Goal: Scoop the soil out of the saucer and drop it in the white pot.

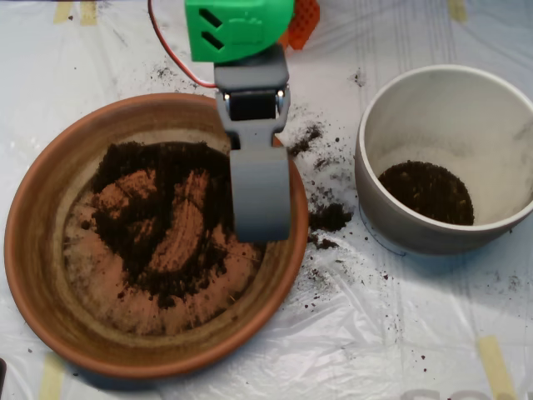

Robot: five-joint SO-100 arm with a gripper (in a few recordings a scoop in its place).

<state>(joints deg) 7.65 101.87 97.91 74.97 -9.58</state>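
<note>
Most of the soil (158, 225) lies in the saucer (33, 250) at left; some sits in the white pot (500, 92) at right. Whether the tool (260, 200), over the saucer's right rim, is clenched cannot be told; crumbs could spill on the table (400, 333).

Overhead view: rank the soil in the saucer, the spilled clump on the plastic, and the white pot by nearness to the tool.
1. Soil in the saucer: directly beneath the tool, spreading left.
2. Spilled clump: right, outside the saucer.
3. White pot: farthest right.
</note>
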